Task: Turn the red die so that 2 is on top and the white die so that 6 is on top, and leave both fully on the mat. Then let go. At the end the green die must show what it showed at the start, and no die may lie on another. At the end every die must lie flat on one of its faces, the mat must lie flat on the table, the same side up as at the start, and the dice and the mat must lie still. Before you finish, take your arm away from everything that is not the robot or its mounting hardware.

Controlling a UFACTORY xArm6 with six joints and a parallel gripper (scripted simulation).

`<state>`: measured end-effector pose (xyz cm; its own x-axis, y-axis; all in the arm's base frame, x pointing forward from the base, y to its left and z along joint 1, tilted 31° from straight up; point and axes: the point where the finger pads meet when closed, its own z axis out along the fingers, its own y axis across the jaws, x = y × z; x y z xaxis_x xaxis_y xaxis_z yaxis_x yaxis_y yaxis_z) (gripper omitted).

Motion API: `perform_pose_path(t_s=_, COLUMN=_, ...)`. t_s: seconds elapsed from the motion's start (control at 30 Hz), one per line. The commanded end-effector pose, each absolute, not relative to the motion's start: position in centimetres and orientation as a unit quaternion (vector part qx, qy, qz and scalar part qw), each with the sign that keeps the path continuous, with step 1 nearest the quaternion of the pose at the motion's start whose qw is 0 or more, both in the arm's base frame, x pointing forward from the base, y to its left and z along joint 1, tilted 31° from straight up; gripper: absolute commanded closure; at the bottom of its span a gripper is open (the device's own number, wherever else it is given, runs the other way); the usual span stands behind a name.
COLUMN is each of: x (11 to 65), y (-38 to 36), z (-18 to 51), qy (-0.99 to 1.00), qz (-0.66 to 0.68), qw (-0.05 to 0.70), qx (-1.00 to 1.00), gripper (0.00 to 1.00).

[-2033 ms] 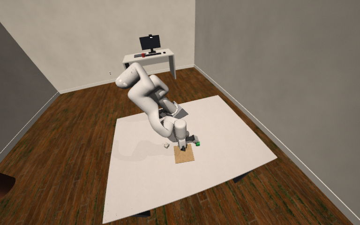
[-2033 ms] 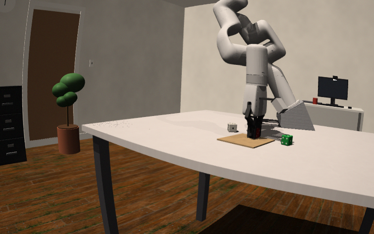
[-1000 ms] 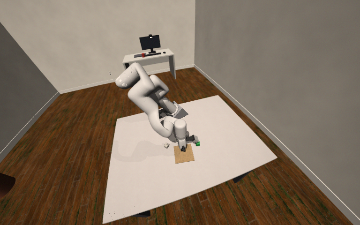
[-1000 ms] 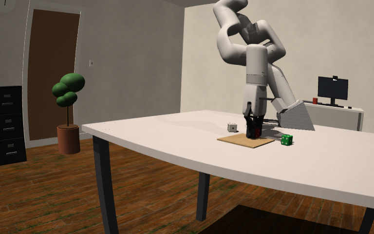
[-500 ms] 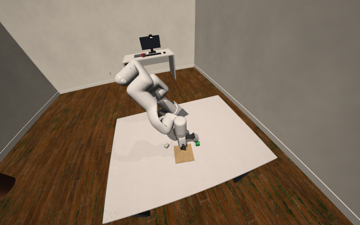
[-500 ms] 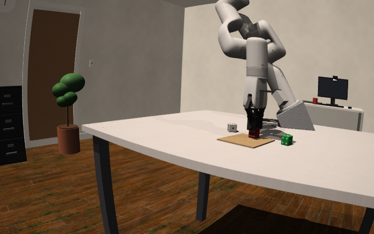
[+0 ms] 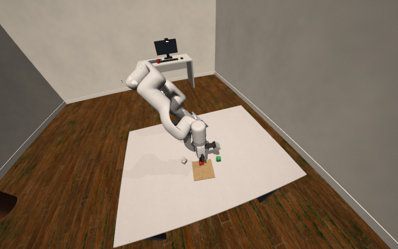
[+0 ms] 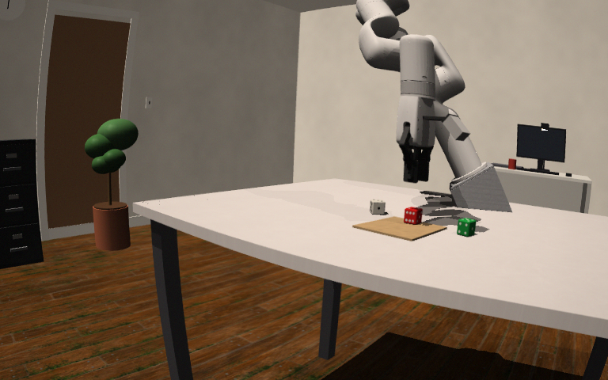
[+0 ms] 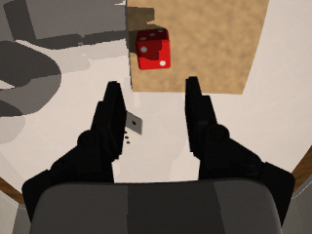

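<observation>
The single white arm (image 8: 423, 58) folds back on itself above its base, its last link hanging straight down, wrist vertical. The gripper (image 8: 416, 174) points downward, held well above the worktop (image 8: 268, 224). Its two black fingers stand partly apart, roughly parallel, with nothing between them. In the wrist view the fingers reach forward from the dark gripper body, one at either side, and the gap between their tips is open. A small boxy fitting sticks out sideways from the wrist.

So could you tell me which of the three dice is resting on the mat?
The red die, at the middle of the mat's far edge; the white die and green die sit on the bare table.
</observation>
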<state>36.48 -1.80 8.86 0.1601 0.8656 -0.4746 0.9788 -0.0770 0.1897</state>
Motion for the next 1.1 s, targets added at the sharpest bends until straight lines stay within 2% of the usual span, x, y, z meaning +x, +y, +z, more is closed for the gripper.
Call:
perform_pose_path(t_s=0.0, x=36.40, y=-1.45, z=9.61, qy=0.637, qz=-0.120, qw=0.237, qx=0.724, gripper=0.53)
perform_pose_path(t_s=0.03, x=36.40, y=-1.45, z=9.61, qy=0.637, qz=-0.120, qw=0.237, qx=0.724, gripper=0.00)
perform_pose_path(t_s=1.07, x=36.25, y=-1.85, z=9.80, qy=0.665, qz=-0.129, qw=0.231, qx=0.698, gripper=0.00)
